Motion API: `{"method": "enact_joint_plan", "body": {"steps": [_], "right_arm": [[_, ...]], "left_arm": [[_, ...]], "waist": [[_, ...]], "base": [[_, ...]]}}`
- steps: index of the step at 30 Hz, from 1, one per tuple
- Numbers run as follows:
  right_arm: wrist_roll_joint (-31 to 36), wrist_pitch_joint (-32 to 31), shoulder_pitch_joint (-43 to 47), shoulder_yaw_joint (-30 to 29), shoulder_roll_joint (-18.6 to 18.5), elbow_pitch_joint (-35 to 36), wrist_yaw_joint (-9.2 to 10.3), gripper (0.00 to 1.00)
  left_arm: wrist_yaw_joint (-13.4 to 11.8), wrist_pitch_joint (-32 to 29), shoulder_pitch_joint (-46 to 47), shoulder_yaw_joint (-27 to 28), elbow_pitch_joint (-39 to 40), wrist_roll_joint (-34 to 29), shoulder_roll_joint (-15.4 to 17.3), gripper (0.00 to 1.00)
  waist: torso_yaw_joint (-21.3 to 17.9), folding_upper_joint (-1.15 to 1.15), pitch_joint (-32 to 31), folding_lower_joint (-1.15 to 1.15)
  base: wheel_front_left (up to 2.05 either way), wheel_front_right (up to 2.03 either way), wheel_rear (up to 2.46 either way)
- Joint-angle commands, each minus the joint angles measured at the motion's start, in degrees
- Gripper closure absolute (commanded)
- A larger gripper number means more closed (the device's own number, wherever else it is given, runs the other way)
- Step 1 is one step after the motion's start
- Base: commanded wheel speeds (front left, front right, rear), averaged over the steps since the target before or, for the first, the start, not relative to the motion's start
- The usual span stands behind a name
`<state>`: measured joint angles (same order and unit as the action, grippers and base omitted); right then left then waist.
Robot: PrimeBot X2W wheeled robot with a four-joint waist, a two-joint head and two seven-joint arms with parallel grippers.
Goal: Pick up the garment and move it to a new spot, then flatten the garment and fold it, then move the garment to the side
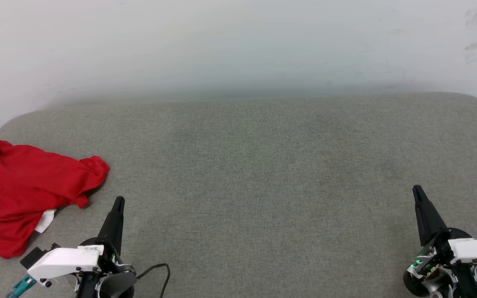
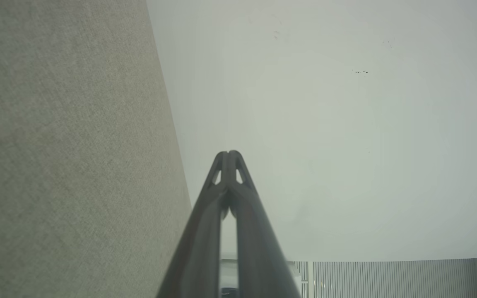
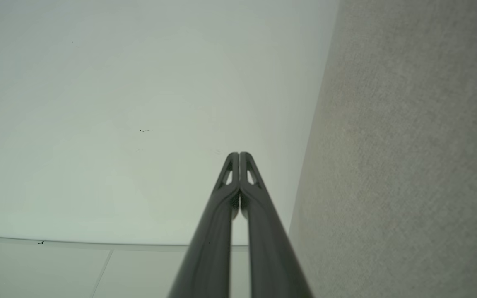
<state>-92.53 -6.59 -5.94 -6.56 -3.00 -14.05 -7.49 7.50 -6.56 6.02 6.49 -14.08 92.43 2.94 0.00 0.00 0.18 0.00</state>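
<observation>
Red soft-fabric T-shirt [image 1: 19,194], crumpled into a loose heap, lies at the left edge of a grey woven-fabric cushion [image 1: 263,174], with its left part cut off by the head view's edge. A small white patch [image 1: 46,220] of cloth peeks out at the heap's near right side (whether it is a sleeve cannot be told).

Just right of the T-shirt and a little nearer is the left claw [image 1: 119,203], apart from the cloth. Its two long dark fingers are pressed together with nothing between them and point towards the far side. A thin black cable [image 1: 160,269] loops beside its wrist.

At the near right, well apart from the T-shirt, the right claw [image 1: 417,191] is likewise pinched together and empty. In each wrist view the fingertips meet against the pale wall [image 1: 238,41], with the cushion along one side.
</observation>
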Motion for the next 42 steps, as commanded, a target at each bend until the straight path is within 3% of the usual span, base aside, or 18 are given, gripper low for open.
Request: {"method": "enact_joint_plan", "body": {"steps": [1, 42], "right_arm": [[0.26, -0.05, -0.57, 0.02, 0.23, -0.04, 0.0, 1.0], [0.25, -0.04, -0.57, 0.04, 0.23, -0.04, 0.0, 1.0]], "left_arm": [[0.15, -0.09, 0.52, 0.12, -0.05, -0.09, -0.07, 1.0], [0.15, -0.07, 0.52, 0.1, -0.05, -0.07, -0.06, 1.0]], "waist": [[0.0, 0.0, 0.0, 0.0], [0.0, 0.0, 0.0, 0.0]], "base": [[0.0, 0.0, 0.0], [0.0, 0.0, 0.0]]}}
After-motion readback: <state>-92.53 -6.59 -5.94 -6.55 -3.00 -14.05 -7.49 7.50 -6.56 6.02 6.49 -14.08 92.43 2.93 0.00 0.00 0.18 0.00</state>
